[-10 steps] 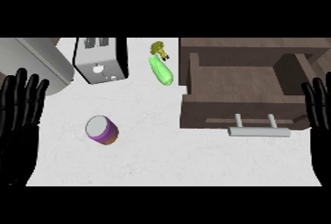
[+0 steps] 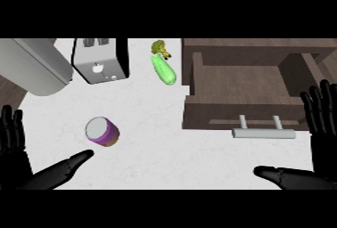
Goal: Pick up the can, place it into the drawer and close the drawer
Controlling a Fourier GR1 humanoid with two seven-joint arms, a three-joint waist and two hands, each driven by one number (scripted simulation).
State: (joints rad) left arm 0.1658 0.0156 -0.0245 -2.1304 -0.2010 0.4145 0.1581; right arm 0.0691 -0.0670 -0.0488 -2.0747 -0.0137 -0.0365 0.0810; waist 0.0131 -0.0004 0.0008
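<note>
**Both thumbs had come into view; the can was still untouched**

Your left hand had moved back toward the near left corner from half a second before, and both thumbs had swung into view: then only the fingers and backs of both hands showed at the side edges of the counter, and now the thumbs were visible too. Your left hand (image 2: 26,164) sat at the counter's near left corner, fingers straight and spread, thumb stretched toward the can. Your right hand (image 2: 316,133) stood at the near right edge, likewise spread, its thumb lying along the near edge below the drawer's handle (image 2: 263,132). Neither hand held anything.

The can (image 2: 102,132) stood upright on the counter's left half, toward the near edge, its pale lid facing up and its purple wall showing. It was near your left thumb tip but apart from it. The can had not moved.

The drawer (image 2: 240,89) stood pulled open at the counter's right side, its inside bare. The toaster (image 2: 99,60) and the green vegetable (image 2: 164,69) stayed along the far edge, clear of the likely path.

In my judgement you were only starting the approach, with grasp, placing and closing all left.
</note>
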